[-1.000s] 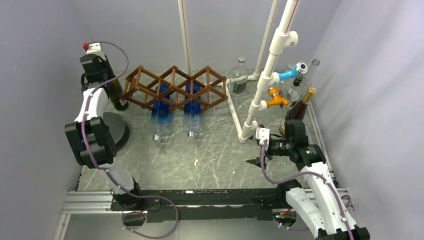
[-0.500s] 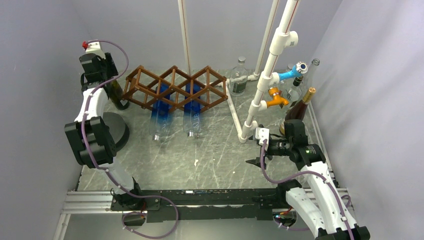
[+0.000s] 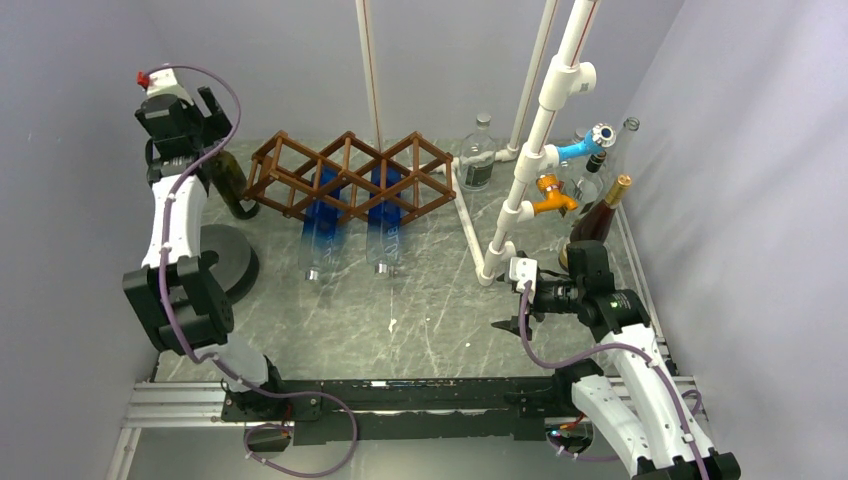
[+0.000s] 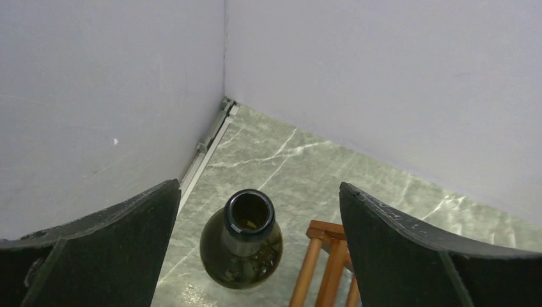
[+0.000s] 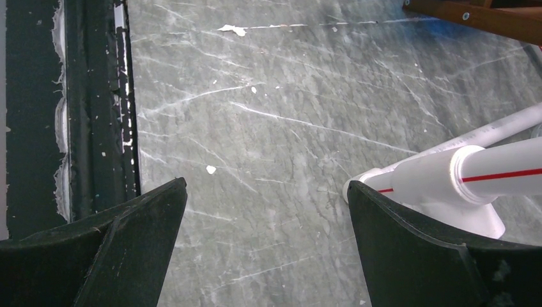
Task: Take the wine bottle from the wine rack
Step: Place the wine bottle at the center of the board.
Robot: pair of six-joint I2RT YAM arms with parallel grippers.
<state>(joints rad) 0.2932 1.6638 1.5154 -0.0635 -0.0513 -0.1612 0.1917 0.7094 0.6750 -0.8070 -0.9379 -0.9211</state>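
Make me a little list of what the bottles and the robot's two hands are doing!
green bottle: the dark green wine bottle stands on the table beside the left end of the wine rack, out of its cells
bottle top: open, no cork
left gripper: open, above the bottle's mouth, fingers clear of it
right gripper: open, holding nothing, over bare table near a white pipe
rack: two blue bottles lie in it, necks pointing toward the arms
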